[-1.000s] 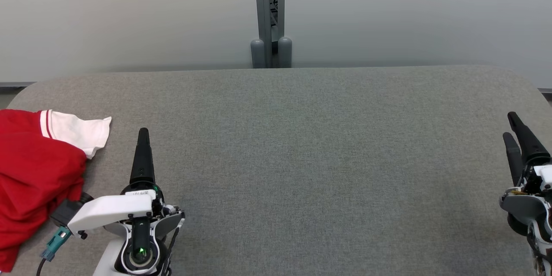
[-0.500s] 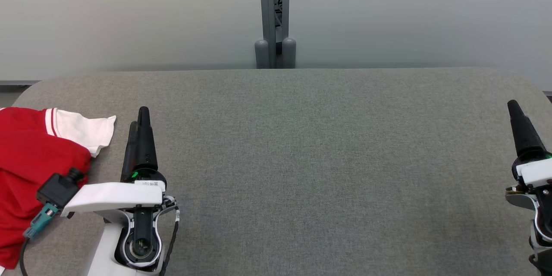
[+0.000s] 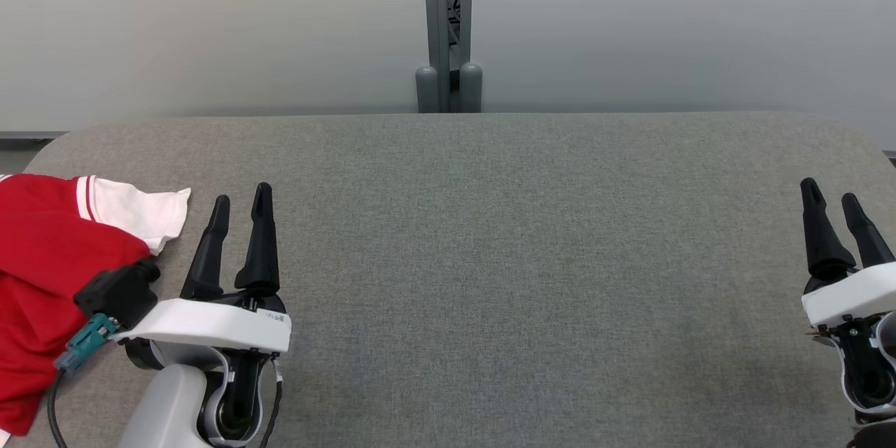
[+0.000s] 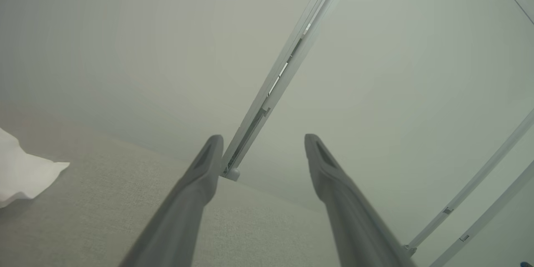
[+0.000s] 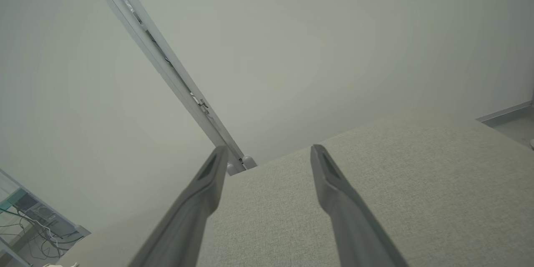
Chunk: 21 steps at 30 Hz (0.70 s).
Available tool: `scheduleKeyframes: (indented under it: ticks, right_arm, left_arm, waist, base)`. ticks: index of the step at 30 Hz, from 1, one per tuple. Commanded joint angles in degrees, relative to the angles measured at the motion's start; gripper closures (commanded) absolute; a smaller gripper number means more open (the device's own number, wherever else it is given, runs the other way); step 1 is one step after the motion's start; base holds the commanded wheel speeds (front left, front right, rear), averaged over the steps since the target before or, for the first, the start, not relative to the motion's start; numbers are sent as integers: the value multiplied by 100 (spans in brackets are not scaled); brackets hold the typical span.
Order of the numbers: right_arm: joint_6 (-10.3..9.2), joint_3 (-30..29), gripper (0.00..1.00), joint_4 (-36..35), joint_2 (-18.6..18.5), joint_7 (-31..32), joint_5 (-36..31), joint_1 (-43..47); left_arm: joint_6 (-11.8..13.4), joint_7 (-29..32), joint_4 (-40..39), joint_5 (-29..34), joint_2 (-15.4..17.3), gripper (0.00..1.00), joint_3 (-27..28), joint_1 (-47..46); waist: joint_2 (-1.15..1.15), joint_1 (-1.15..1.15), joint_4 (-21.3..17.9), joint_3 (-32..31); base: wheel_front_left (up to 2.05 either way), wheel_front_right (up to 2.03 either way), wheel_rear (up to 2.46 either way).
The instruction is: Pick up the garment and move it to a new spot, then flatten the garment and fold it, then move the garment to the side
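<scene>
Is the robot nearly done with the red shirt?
Unclear. The red garment with white sleeve lies bunched at the left edge of the grey table, not flat. Nothing is in hand: left gripper and right gripper are open, empty. Flattening and folding look left.

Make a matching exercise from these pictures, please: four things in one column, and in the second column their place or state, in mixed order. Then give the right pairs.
Column 1
1. garment
2. left claw
3. right claw
4. post

Column 2
A. open, at the lower right of the head view
B. upright behind the table, at the middle of its far edge
C. red and white, lying at the table's left edge
D. open, just right of the white sleeve

Pairs: 1-C, 2-D, 3-A, 4-B
</scene>
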Motion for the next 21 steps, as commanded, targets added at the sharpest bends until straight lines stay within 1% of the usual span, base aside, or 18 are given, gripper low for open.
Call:
scheduleKeyframes:
  ticks: [1,6,21]
  right_arm:
    - [27,62,0,-90,-82,-113,-286,-19]
    - [28,135,0,-57,-41,-271,-758,57]
    - [30,373,0,75,52,-675,-1708,249]
  left_arm:
    - [69,24,-46,298,91,0,-19,-76]
    - [175,141,-37,781,177,0,-85,-17]
    - [329,461,-76,1623,309,0,-64,136]
  waist:
    - [0,0,5,-3]
    - [0,0,15,-9]
    - [0,0,25,4]
  base:
    - [0,0,0]
    - [0,0,0]
    - [0,0,0]
